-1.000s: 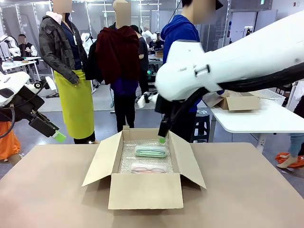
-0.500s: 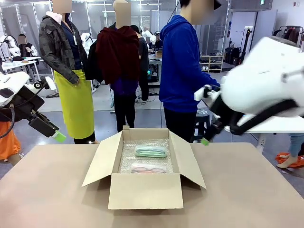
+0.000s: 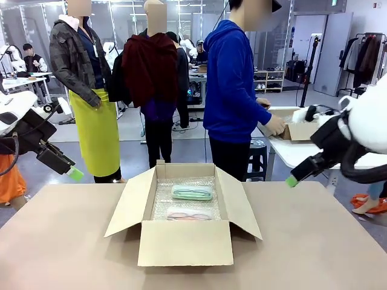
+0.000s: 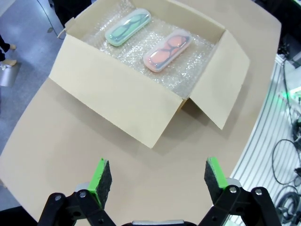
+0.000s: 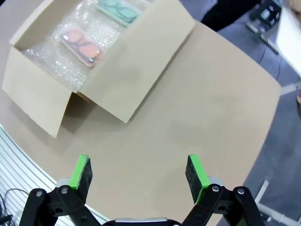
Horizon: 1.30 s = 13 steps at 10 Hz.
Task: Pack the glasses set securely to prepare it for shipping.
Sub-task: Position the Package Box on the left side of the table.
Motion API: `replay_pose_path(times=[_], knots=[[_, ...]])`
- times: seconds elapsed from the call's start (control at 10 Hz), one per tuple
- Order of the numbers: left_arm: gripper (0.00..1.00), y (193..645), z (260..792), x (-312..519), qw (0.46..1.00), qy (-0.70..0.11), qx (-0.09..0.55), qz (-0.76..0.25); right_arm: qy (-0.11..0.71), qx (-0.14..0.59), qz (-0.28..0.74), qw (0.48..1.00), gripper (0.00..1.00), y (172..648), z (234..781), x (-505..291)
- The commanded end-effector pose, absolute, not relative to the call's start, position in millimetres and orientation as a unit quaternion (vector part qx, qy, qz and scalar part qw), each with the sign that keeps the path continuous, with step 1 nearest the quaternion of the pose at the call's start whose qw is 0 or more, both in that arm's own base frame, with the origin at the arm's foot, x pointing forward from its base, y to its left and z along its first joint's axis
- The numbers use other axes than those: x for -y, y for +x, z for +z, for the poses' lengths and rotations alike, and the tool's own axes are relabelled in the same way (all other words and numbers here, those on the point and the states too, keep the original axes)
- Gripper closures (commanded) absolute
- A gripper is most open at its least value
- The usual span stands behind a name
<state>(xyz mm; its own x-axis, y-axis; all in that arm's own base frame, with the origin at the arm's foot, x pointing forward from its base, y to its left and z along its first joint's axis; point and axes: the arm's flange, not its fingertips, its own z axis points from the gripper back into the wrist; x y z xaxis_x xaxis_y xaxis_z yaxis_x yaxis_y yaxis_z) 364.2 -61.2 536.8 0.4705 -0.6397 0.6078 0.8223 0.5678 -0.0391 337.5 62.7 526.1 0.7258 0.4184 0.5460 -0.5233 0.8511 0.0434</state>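
Observation:
An open brown cardboard box (image 3: 184,241) stands mid-table, lined with bubble wrap (image 3: 162,199). Inside lie the mint-green glasses case (image 3: 191,193) at the far side and the pale pink case (image 3: 188,214) nearer me. Both cases also show in the left wrist view, green (image 4: 127,27) and pink (image 4: 167,50), and in the right wrist view, pink (image 5: 81,43) and green (image 5: 117,10). My left gripper (image 3: 74,173) hangs open off the table's left edge, empty (image 4: 154,175). My right gripper (image 3: 292,180) is raised at the right, open and empty (image 5: 139,172).
The box's side flaps (image 3: 129,202) stand spread outwards. A person in a blue hoodie (image 3: 233,90) stands behind the table, handling another box (image 3: 302,130) on a white table at the right. Other people stand farther back.
My right arm has swung from over the box's far edge out to the right and away from the box. The left arm and both cases have stayed put.

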Motion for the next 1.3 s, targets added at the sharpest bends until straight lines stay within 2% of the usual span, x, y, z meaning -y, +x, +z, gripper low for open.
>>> replay_pose_path(times=[0.0,0.1,0.2,1.2], knots=[[0.00,363,538,59,0.835,-0.178,0.278,-0.440,0.092,0.272,0.209,0.935,0.00,297,511,-46],[0.00,363,538,59,0.835,-0.178,0.278,-0.440,0.085,0.267,0.208,0.937,0.00,298,511,-46],[0.00,363,538,59,0.835,-0.178,0.278,-0.440,0.100,0.272,0.237,0.927,0.00,333,532,-52],[0.00,363,538,59,0.835,-0.178,0.278,-0.440,0.100,0.272,0.237,0.927,0.00,333,532,-52]])
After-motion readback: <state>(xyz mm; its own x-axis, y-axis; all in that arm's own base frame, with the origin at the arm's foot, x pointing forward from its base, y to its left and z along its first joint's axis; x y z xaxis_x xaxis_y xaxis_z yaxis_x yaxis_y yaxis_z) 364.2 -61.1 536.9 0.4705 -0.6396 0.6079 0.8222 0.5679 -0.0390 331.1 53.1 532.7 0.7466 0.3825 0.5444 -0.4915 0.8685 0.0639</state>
